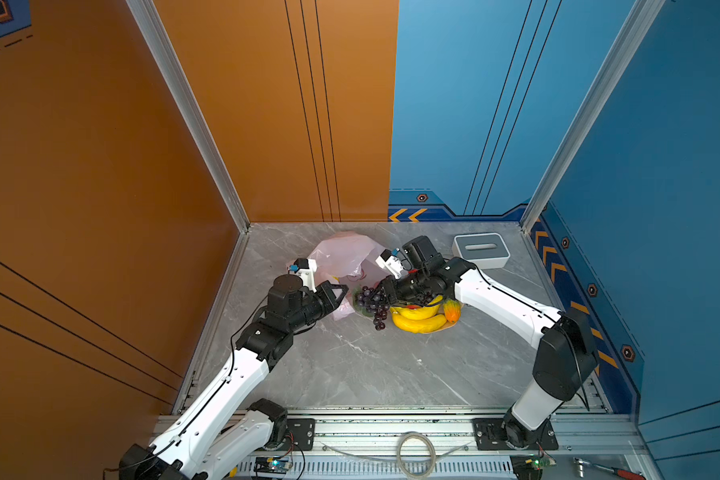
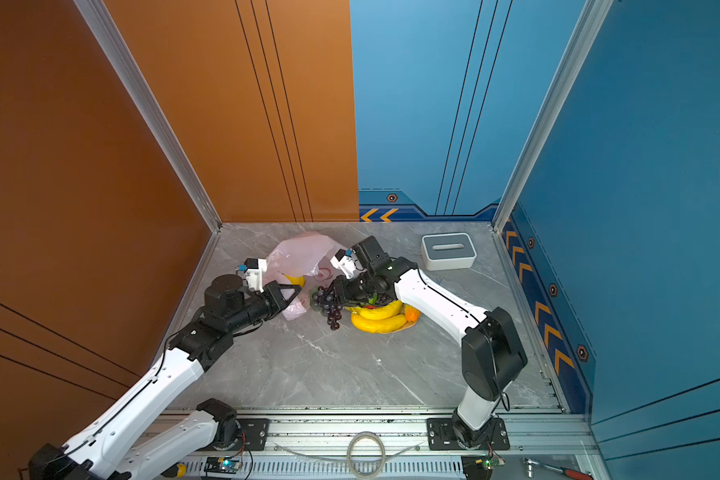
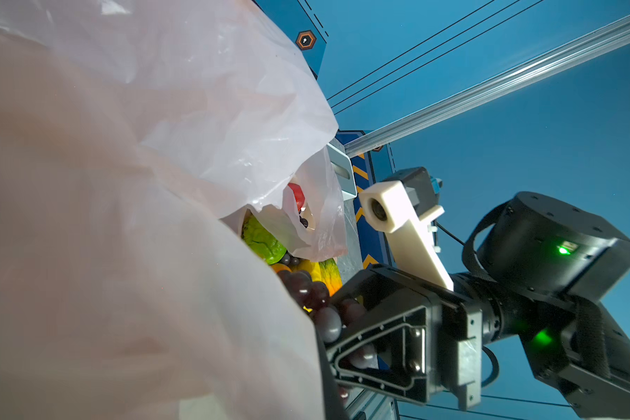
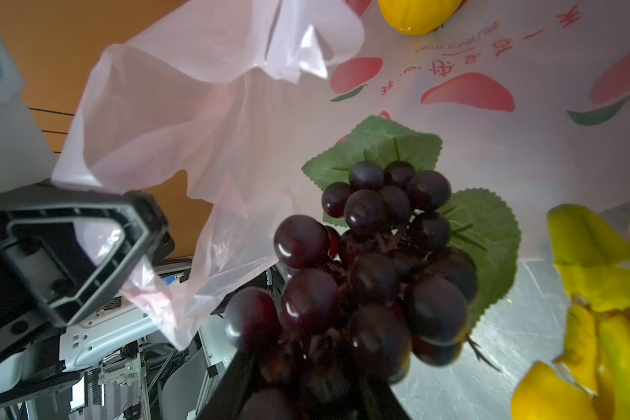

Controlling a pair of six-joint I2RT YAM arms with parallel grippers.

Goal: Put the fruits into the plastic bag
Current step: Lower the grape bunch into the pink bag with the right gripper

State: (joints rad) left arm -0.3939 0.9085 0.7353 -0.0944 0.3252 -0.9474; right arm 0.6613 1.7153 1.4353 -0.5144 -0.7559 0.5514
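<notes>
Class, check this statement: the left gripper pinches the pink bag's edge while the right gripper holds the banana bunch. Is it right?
Not quite. The right gripper holds the purple grapes, not the banana bunch, as the right wrist view shows. The left gripper does pinch the pink bag at its edge.

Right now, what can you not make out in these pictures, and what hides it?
- Inside of the plastic bag: in both top views its folds hide all but one yellow fruit.
- Left gripper: the bag fills the left wrist view over it.
- Right gripper tips: buried among the grapes, right wrist view.
- What lies behind the bananas: covered by the right arm, both top views.
</notes>
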